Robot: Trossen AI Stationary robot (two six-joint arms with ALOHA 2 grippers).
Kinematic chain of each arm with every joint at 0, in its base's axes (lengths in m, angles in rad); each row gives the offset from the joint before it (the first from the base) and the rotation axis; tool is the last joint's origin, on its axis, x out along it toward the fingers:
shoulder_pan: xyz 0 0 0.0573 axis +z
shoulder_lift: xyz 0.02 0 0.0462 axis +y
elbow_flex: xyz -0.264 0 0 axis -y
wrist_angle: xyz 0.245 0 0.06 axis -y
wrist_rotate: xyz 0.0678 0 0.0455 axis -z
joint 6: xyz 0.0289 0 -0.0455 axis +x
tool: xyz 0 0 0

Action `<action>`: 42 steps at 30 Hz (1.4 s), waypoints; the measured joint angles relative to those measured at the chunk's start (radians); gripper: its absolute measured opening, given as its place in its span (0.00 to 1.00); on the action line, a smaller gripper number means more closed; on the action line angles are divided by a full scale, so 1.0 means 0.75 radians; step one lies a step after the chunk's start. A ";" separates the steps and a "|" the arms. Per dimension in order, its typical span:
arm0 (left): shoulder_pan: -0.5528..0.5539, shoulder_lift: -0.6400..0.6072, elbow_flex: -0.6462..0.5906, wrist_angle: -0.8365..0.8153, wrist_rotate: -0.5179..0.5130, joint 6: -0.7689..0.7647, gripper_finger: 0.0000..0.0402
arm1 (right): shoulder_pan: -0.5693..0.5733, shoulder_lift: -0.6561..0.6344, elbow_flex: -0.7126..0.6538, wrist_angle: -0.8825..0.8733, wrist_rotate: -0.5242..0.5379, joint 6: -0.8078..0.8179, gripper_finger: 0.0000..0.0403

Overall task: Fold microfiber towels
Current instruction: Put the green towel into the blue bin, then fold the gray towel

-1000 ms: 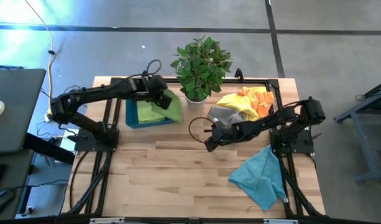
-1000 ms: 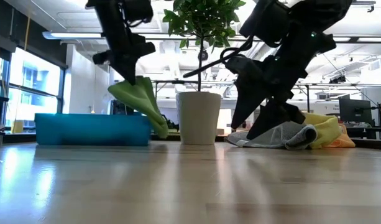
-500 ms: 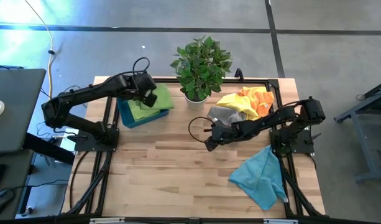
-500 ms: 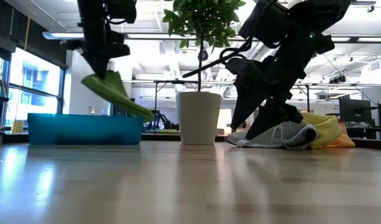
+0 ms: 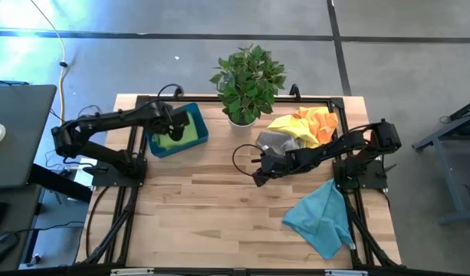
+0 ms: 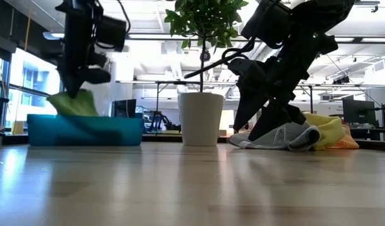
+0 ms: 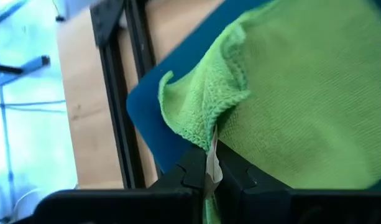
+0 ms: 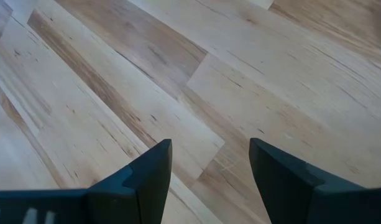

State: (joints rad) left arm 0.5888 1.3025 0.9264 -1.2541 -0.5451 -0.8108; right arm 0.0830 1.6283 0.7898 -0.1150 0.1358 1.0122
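We see a light butcher-block wooden table point(image 5: 219, 199) bearing a blue rectangular tray point(image 5: 177, 132) far left, a white-potted green plant point(image 5: 246, 77) far centre, heaped yellow, orange and grey microfiber towels point(image 5: 300, 126) far right, a teal-blue microfiber towel point(image 5: 323, 218) near right.

The left gripper point(image 5: 171, 132) has carried the green towel point(image 5: 178, 129) down into the blue tray point(image 5: 195, 114).

No lettering, label, brand mark, number or sign can be read in any view; the small pale tag at the edge of the lime green microfiber towel point(image 7: 210, 163) shows no legible print.
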 joint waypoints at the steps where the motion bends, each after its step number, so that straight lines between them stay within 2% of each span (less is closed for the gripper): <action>1: 0.000 0.000 -0.021 0.000 0.012 -0.002 0.02 | 0.000 0.000 0.000 0.000 -0.006 0.000 0.51; 9: 0.000 0.000 -0.088 0.003 0.080 -0.094 0.08 | 0.000 0.000 0.000 0.000 -0.009 0.000 0.51; 13: 0.000 0.000 -0.088 0.003 0.113 -0.037 0.15 | 0.000 0.000 0.000 0.002 -0.042 0.001 0.51; 21: 0.000 0.001 -0.087 -0.007 0.088 -0.033 0.31 | 0.000 -0.060 0.000 0.039 -0.090 -0.017 0.51; 27: -0.009 0.001 -0.087 0.025 0.279 -0.001 0.34 | 0.000 -0.185 0.000 -0.014 -0.088 -0.101 0.51; 34: -0.157 -0.062 -0.086 0.348 0.504 0.132 0.32 | -0.014 -0.344 0.000 -0.427 -0.087 -0.125 0.51; 39: -0.312 -0.131 -0.040 0.645 0.539 0.134 0.32 | -0.016 -0.433 0.000 -0.726 -0.080 -0.104 0.51; 42: -0.405 -0.164 -0.034 0.879 0.542 0.147 0.32 | 0.011 -0.440 0.000 -0.809 -0.067 -0.293 0.51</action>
State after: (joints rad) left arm 0.2847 1.1798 0.9012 -0.5949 -0.1387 -0.7004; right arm 0.0915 1.2985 0.7898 -0.7220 0.0853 0.7927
